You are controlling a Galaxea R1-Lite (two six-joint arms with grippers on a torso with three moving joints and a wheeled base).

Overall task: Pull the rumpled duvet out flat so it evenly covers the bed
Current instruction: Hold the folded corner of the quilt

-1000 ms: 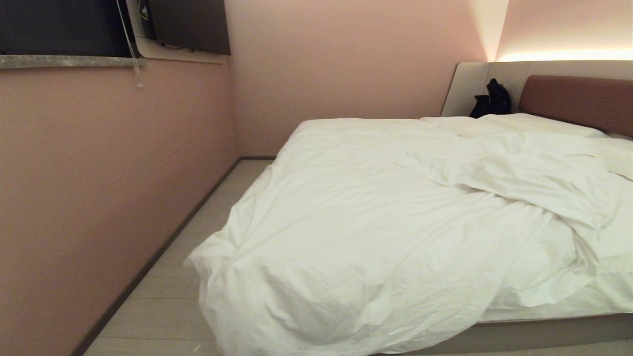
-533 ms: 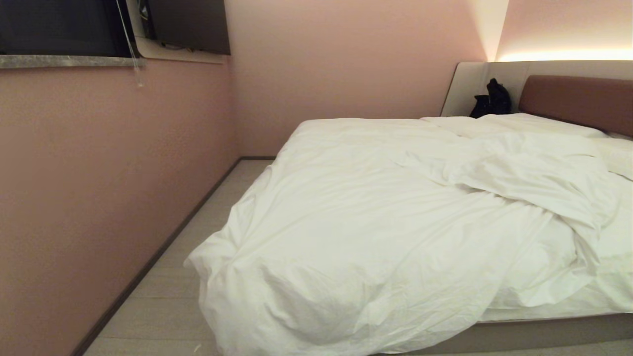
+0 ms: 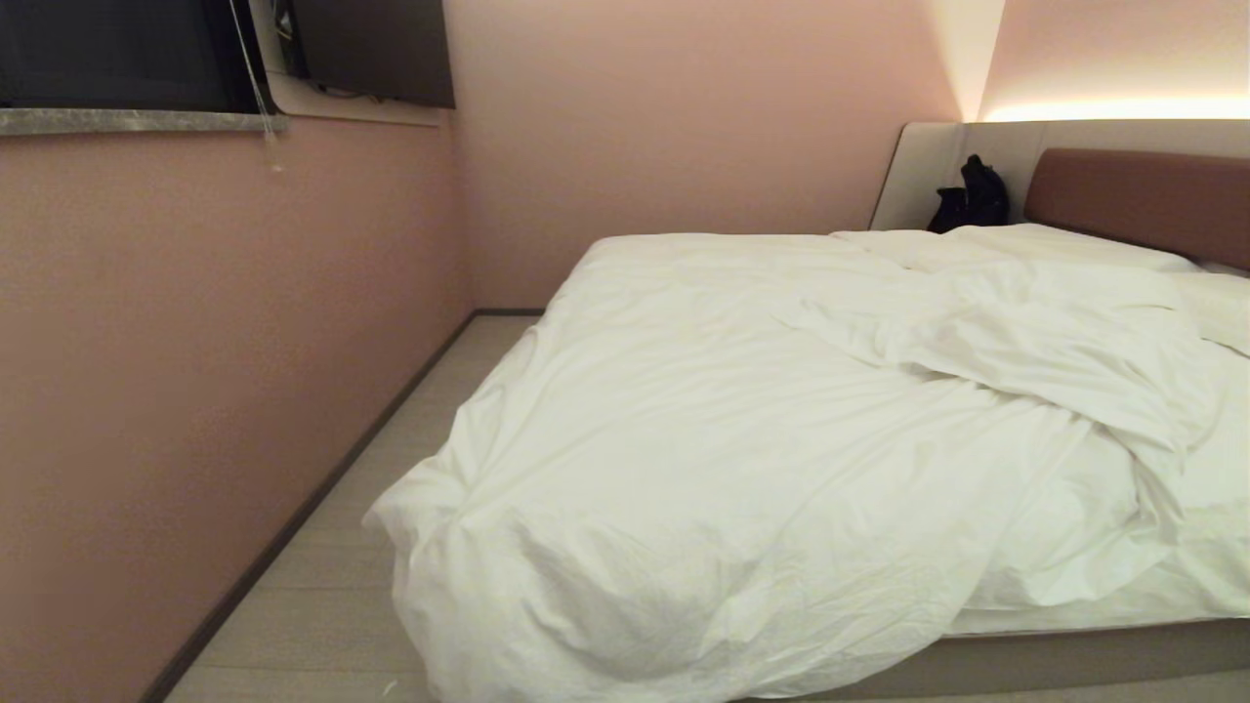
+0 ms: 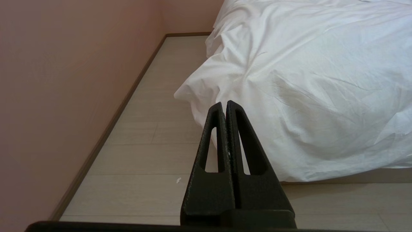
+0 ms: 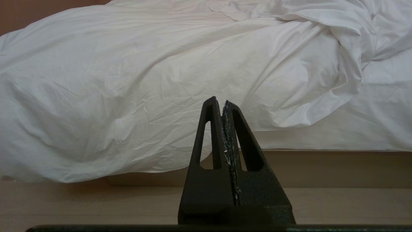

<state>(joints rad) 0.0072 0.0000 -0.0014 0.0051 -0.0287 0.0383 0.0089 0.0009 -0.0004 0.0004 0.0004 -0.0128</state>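
The white duvet (image 3: 742,459) lies rumpled across the bed (image 3: 1074,659), bunched toward the near left corner, where it hangs over the foot edge almost to the floor. On the right a folded ridge leaves bare sheet (image 3: 1216,576) showing. Neither arm appears in the head view. My left gripper (image 4: 224,103) is shut and empty, held above the floor in front of the hanging duvet corner (image 4: 289,96). My right gripper (image 5: 219,101) is also shut and empty, pointing at the duvet (image 5: 128,90) where it drapes over the grey-beige bed base (image 5: 322,167).
A pink wall (image 3: 195,391) runs close along the left, leaving a narrow strip of pale wood floor (image 3: 322,605) beside the bed. A reddish-brown headboard (image 3: 1143,200) and a black object (image 3: 972,195) stand at the far end. A small white scrap (image 4: 178,180) lies on the floor.
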